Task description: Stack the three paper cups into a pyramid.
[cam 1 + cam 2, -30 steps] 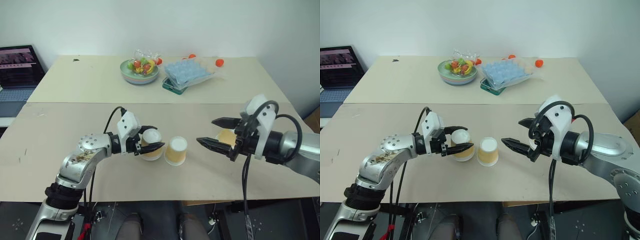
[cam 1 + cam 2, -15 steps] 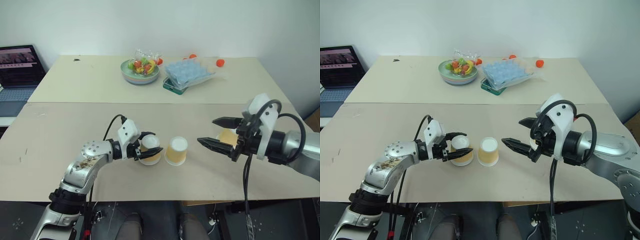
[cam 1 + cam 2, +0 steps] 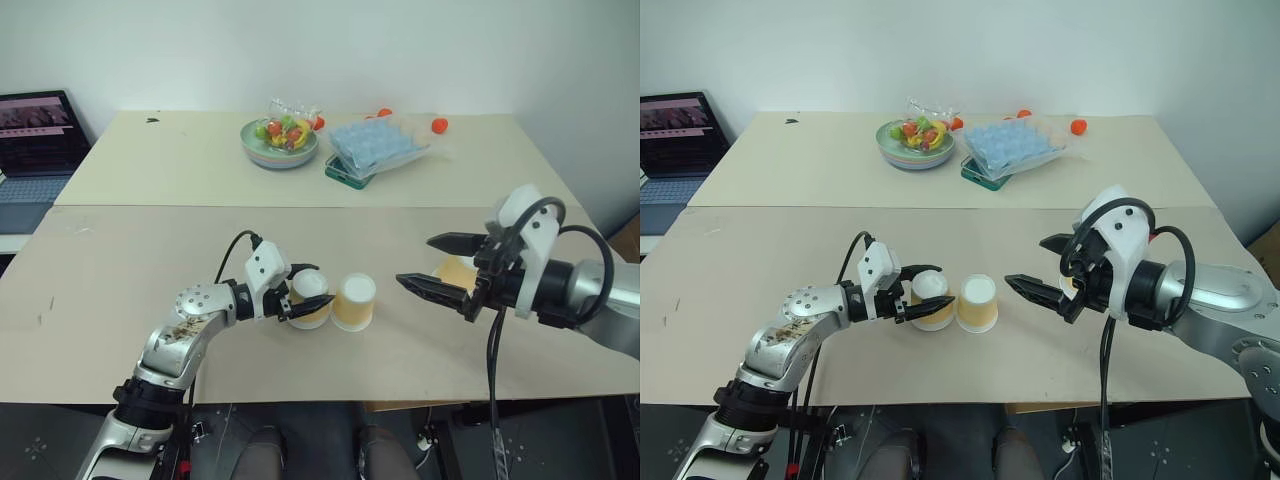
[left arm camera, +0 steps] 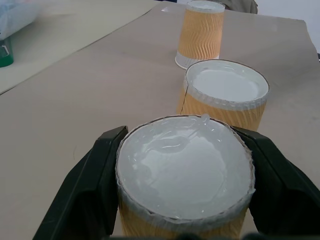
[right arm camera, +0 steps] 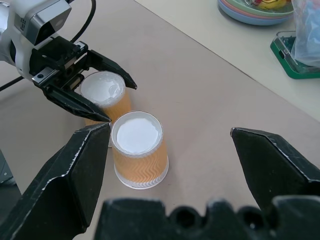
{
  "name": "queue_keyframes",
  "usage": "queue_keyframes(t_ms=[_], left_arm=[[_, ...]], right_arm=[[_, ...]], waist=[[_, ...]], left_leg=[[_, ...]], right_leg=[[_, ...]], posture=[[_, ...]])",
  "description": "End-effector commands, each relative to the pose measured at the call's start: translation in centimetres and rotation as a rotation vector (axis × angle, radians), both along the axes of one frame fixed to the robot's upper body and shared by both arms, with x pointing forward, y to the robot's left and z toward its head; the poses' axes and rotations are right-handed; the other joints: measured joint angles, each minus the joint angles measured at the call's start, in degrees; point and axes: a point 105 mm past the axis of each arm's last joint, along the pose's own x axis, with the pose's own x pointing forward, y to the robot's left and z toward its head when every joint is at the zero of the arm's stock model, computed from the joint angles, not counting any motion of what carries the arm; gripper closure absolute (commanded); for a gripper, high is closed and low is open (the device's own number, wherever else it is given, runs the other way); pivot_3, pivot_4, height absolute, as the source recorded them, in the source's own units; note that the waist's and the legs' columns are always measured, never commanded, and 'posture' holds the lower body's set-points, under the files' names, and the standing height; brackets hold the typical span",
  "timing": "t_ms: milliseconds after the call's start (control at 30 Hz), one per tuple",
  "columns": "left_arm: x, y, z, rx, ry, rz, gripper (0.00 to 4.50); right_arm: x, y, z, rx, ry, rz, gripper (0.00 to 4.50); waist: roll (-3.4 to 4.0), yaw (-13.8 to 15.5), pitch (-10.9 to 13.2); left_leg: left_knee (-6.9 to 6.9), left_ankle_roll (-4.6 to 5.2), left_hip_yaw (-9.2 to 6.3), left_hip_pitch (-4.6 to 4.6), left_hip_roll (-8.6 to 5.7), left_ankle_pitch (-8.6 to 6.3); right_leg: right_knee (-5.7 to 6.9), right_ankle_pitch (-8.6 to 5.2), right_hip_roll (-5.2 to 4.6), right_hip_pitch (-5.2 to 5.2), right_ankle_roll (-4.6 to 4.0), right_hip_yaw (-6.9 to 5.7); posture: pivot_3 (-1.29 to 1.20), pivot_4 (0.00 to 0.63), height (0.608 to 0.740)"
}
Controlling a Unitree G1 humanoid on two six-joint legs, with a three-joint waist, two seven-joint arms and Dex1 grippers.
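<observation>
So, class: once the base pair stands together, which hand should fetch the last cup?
The right hand: it is open and the third cup sits just behind it, while the left hand grips its own cup.

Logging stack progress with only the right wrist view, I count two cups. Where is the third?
Observer: The third cup stands upside down on the table, in line past the middle cup.
Operator: Is the left gripper really gripping its cup?
Observer: Yes. In the left wrist view, the left gripper has a finger against each side of the held cup.
Operator: Anything stacked yet?
Observer: No. The third cup has nothing on top of it either.
</observation>
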Motion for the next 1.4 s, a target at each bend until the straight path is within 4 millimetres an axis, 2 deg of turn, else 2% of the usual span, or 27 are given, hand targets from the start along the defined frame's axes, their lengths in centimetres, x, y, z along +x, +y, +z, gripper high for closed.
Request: queue_keyframes(t_ms=[33, 67, 133, 300, 400, 600, 767, 833, 967, 1200, 1267, 1400], left_arm=[[0.1, -0.4, 0.7, -0.017, -0.025, -0.010, 0.68], [0.1, -0.5, 0.7, -0.021, -0.021, -0.014, 0.67], [0.0, -0.5, 0.8, -0.025, -0.019, -0.019, 0.11], [-0.1, -0.5, 1.3, -0.035, -0.007, -0.035, 0.11], [-0.1, -0.6, 2.5, -0.057, -0.005, -0.037, 0.11], [-0.3, -1.3, 8.2, -0.199, 0.020, -0.084, 0.11], [-1.8, -1.5, 11.0, -0.163, 0.000, -0.176, 0.11], [-2.0, -1.4, 11.2, -0.143, -0.004, -0.184, 0.11], [-2.8, 2.0, 11.1, 0.023, -0.051, -0.204, 0.11], [-3.4, 6.4, 9.9, 0.125, -0.072, -0.179, 0.11], [-3.6, 6.8, 9.2, 0.144, -0.083, -0.176, 0.11], [-4.4, 6.7, 8.0, 0.146, -0.081, -0.179, 0.11]], right_arm=[[-0.2, 0.0, 1.4, -0.003, -0.063, 0.001, 0.00], [-0.2, 0.0, 1.4, -0.003, -0.064, 0.000, 0.00], [-0.2, 0.0, 1.4, -0.002, -0.063, 0.000, 0.00], [-0.1, 0.0, 1.4, 0.001, -0.063, 0.001, 0.00], [0.0, 0.1, 1.4, 0.005, -0.060, 0.004, 0.00], [0.2, 0.1, 1.2, 0.005, -0.053, 0.007, 0.00], [0.3, 0.1, 1.2, 0.005, -0.054, 0.011, 0.00], [0.4, 0.1, 1.2, 0.004, -0.055, 0.012, 0.00], [0.2, -2.1, 1.0, -0.052, -0.036, -0.027, 0.00], [-0.7, -5.3, 1.1, -0.075, -0.013, -0.066, 0.00], [-0.8, -6.3, 1.1, -0.052, -0.011, -0.088, 0.00], [-1.1, -9.2, 0.0, -0.025, 0.018, -0.176, 0.00]], waist=[[0.00, 0.0, 0.0], [0.00, 0.0, 0.0], [0.00, 0.0, 0.0], [0.00, 0.0, 0.0], [0.00, 0.0, 0.0], [-0.01, 0.1, 0.0], [-0.01, -0.3, 0.0], [0.00, -0.4, 0.0], [0.01, -0.4, 0.0], [0.01, 0.0, 0.0], [0.01, 0.1, 0.0], [0.01, 0.2, 0.0]], left_leg=[[0.00, 0.00, 0.00, 0.01, 0.00, 0.00], [0.00, 0.00, 0.00, 0.00, 0.00, 0.00], [0.00, 0.00, 0.00, -0.01, 0.00, 0.00], [0.00, 0.00, 0.00, 0.00, 0.00, 0.00], [0.00, 0.00, 0.00, 0.00, 0.00, 0.00], [0.02, 0.00, -0.03, -0.04, 0.00, 0.00], [0.02, 0.00, -0.03, -0.04, -0.01, 0.00], [0.02, 0.00, -0.02, -0.01, 0.00, 0.00], [0.02, 0.00, -0.02, 0.03, 0.02, 0.00], [0.01, 0.00, 0.03, 0.01, 0.02, 0.00], [0.00, 0.00, 0.01, 0.01, 0.03, 0.00], [0.00, 0.00, 0.02, 0.00, 0.02, 0.00]], right_leg=[[0.00, 0.00, 0.00, 0.00, 0.00, 0.00], [0.00, 0.00, 0.00, 0.00, 0.00, 0.00], [-0.01, 0.00, 0.00, 0.00, 0.00, 0.00], [0.00, 0.00, 0.00, 0.00, 0.00, 0.00], [0.01, 0.00, 0.00, 0.00, 0.00, 0.00], [0.00, 0.00, 0.00, 0.00, 0.01, -0.03], [-0.02, 0.00, 0.00, 0.00, 0.01, -0.02], [0.01, -0.01, 0.02, -0.01, 0.01, 0.00], [0.07, -0.02, 0.05, -0.02, -0.01, 0.00], [-0.04, -0.03, 0.02, -0.02, -0.02, -0.01], [-0.04, -0.04, 0.02, 0.01, -0.02, -0.02], [-0.07, -0.03, 0.00, 0.04, -0.01, -0.02]], posture=[[0.00, 0.150, 0.740], [0.00, 0.150, 0.740], [0.00, 0.150, 0.740], [0.00, 0.150, 0.740], [0.00, 0.150, 0.740], [0.00, 0.150, 0.740], [0.00, 0.150, 0.740], [0.00, 0.150, 0.740], [0.00, 0.150, 0.740], [0.00, 0.150, 0.740], [0.00, 0.150, 0.740], [0.00, 0.150, 0.740]])
